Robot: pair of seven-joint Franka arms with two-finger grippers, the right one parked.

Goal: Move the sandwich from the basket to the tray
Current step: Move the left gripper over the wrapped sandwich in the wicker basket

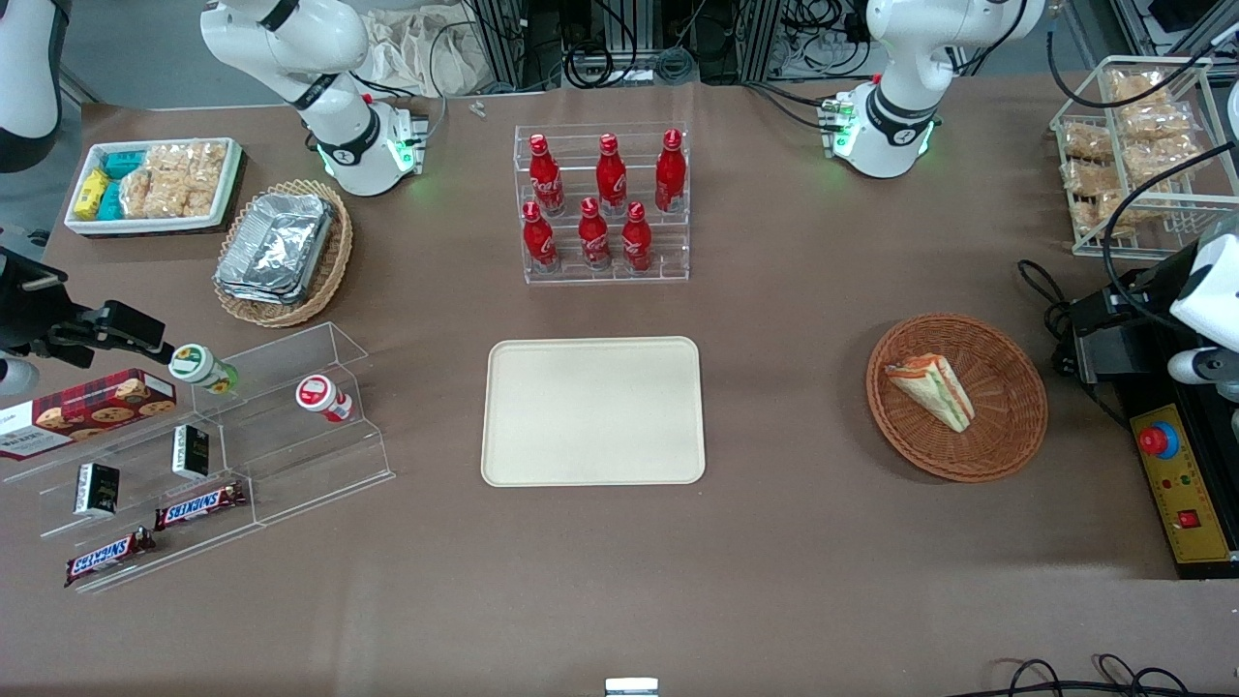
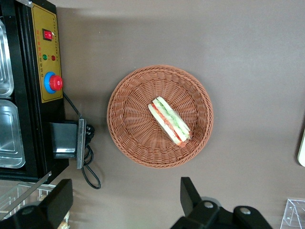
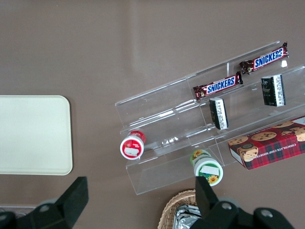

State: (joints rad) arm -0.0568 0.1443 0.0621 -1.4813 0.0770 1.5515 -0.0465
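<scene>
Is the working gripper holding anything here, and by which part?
Nothing. The gripper hovers open beside the reddish-brown round wicker basket; the triangular sandwich lies untouched inside.

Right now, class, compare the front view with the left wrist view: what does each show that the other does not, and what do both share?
Only the front view shows the red bottles in their clear rack, the foil containers in a tan wicker basket, and the whole empty tray.

Only the left wrist view shows metal pans by the control box.

Both show the sandwich lying in the basket, and the yellow control box with its red button.
</scene>
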